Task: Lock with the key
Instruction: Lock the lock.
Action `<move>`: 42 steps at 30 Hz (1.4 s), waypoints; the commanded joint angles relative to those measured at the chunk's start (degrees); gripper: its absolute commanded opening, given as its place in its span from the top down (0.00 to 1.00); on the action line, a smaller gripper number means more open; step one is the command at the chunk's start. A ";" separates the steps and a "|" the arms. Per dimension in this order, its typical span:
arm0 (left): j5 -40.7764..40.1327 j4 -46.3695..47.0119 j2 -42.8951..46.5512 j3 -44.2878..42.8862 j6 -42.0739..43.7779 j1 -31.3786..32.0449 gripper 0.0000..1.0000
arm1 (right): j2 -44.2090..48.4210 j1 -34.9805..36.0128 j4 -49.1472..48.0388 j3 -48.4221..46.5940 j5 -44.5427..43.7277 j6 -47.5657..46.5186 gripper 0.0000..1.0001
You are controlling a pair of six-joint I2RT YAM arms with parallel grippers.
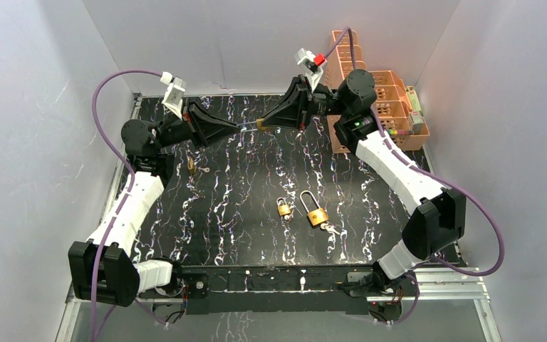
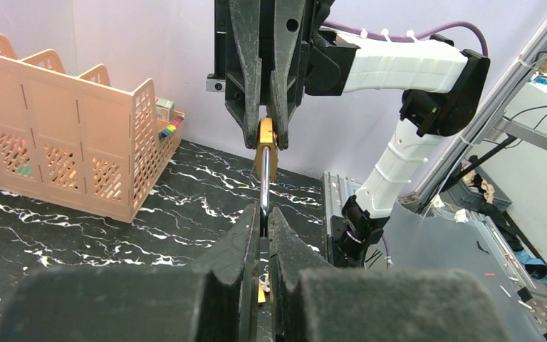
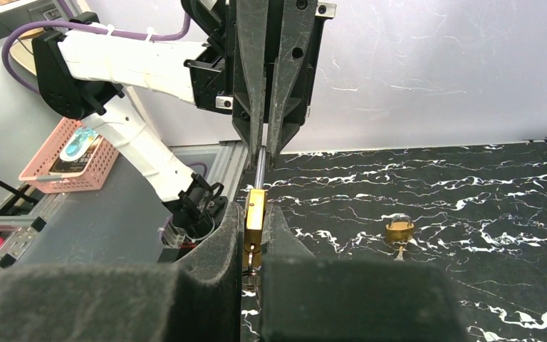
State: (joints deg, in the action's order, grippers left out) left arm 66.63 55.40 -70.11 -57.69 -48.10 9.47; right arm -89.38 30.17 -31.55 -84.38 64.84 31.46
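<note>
A brass padlock point(image 1: 261, 124) is held in the air between both grippers at the back of the table. My right gripper point(image 1: 265, 123) is shut on its brass body point(image 3: 255, 214); a small key point(image 3: 251, 258) sticks out of the body's underside between my fingers. My left gripper point(image 1: 237, 127) is shut on the end of the lock's long silver shackle point(image 2: 264, 178). In the left wrist view my gripper point(image 2: 263, 212) pinches the shackle, with the right gripper point(image 2: 265, 132) opposite. In the right wrist view my gripper point(image 3: 255, 208) faces the left gripper point(image 3: 262, 153).
Two more padlocks lie mid-table: a small one point(image 1: 284, 207) and a long-shackled one point(image 1: 315, 214) with a key point(image 1: 332, 229). Another small padlock point(image 1: 191, 166) lies at the left, also in the right wrist view point(image 3: 399, 229). Peach organiser baskets point(image 1: 381, 100) stand back right.
</note>
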 commanded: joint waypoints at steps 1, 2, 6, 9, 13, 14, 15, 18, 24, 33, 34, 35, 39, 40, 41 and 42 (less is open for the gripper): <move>0.31 2.22 -0.74 -1.43 -2.63 0.63 1.00 | -0.50 2.29 -2.94 -3.27 -0.91 -0.56 1.00; 1.72 2.25 -1.60 -2.32 -4.44 0.63 1.00 | -0.65 2.43 -2.85 -3.37 -1.01 -0.75 1.00; 2.98 2.26 -3.13 -4.16 -6.02 0.72 1.00 | -1.17 3.24 -2.75 -3.71 -1.77 -1.23 1.00; 2.02 2.25 -2.77 -4.04 -5.71 0.84 1.00 | -1.92 5.38 -0.03 -4.84 -3.53 -4.46 1.00; 1.26 2.26 -2.76 -4.27 -5.40 1.75 1.00 | -4.19 8.46 0.20 -6.22 -4.82 -5.50 1.00; 0.81 2.26 -2.71 -4.21 -5.16 2.11 1.00 | -4.74 9.20 -0.26 -6.27 -5.07 -5.39 1.00; 0.00 2.24 -2.29 -3.97 -4.86 2.47 1.00 | -5.35 9.73 -0.77 -6.19 -5.31 -5.17 1.00; -2.72 2.38 -0.31 -1.97 -2.94 2.83 1.00 | -6.95 10.54 -2.66 -6.19 -5.68 -4.18 1.00; -3.24 -8.29 1.74 -4.28 3.28 1.12 1.00 | -5.21 8.32 -3.66 -4.54 -5.77 -3.63 1.00; -12.24 -46.96 5.79 -11.53 27.82 -1.69 1.00 | 7.02 -2.08 -0.68 8.56 -10.14 -6.68 0.17; -12.26 -48.54 5.99 -11.71 28.72 -1.81 1.00 | 8.24 -2.67 1.89 9.29 -12.12 -8.83 0.12; -12.04 -49.65 6.31 -11.66 29.39 -1.83 1.00 | 9.36 -2.88 6.11 9.84 -13.97 -11.74 0.09; -7.85 -48.60 6.65 -10.99 27.92 -1.92 1.00 | 10.72 -2.80 5.37 14.85 -15.38 -14.64 0.08; -6.59 -47.69 6.65 -10.84 27.16 -1.92 1.00 | 10.73 -2.80 3.65 16.14 -15.05 -14.55 0.08; -5.13 -46.57 6.61 -10.78 26.46 -1.92 1.00 | 10.58 -2.78 1.86 17.25 -14.47 -14.50 0.09; -3.95 -45.92 6.57 -10.89 25.83 -1.92 1.00 | 10.41 -2.78 0.04 18.03 -13.86 -14.50 0.11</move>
State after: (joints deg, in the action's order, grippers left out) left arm 57.60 8.75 -65.45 -67.20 -21.78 7.88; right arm -79.50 26.89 -26.50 -69.82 51.48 19.79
